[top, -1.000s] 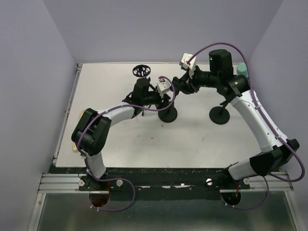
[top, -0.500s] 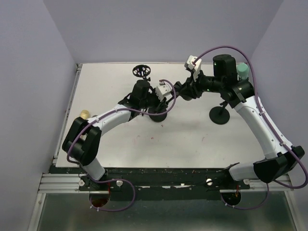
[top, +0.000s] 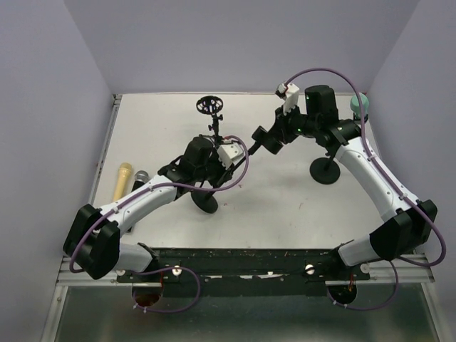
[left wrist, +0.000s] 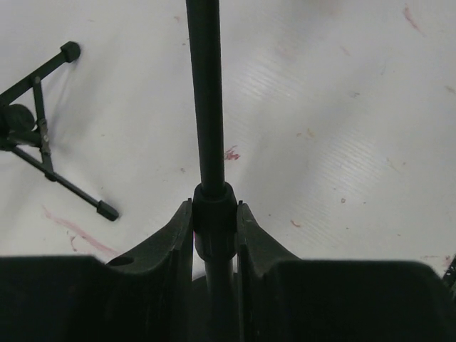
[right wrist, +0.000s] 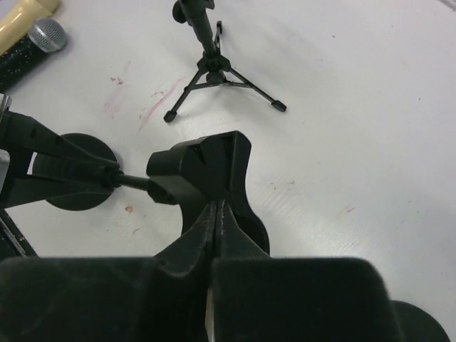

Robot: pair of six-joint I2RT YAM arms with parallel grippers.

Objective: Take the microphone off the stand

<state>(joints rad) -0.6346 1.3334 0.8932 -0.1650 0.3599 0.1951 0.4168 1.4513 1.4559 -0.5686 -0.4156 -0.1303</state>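
Left end effector (left wrist: 214, 214) clamps the stand (left wrist: 204, 107); right end effector (right wrist: 216, 212) is shut just beside its clip (right wrist: 206, 167), the pole slanting lengthwise between them.

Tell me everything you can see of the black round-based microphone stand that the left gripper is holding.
The black round-based microphone stand is matt black all over: a flat disc base, a thin pole with a collar, an empty clip on top. It leans off vertical. The left gripper clamps the collar; the right gripper is shut just beside the clip.
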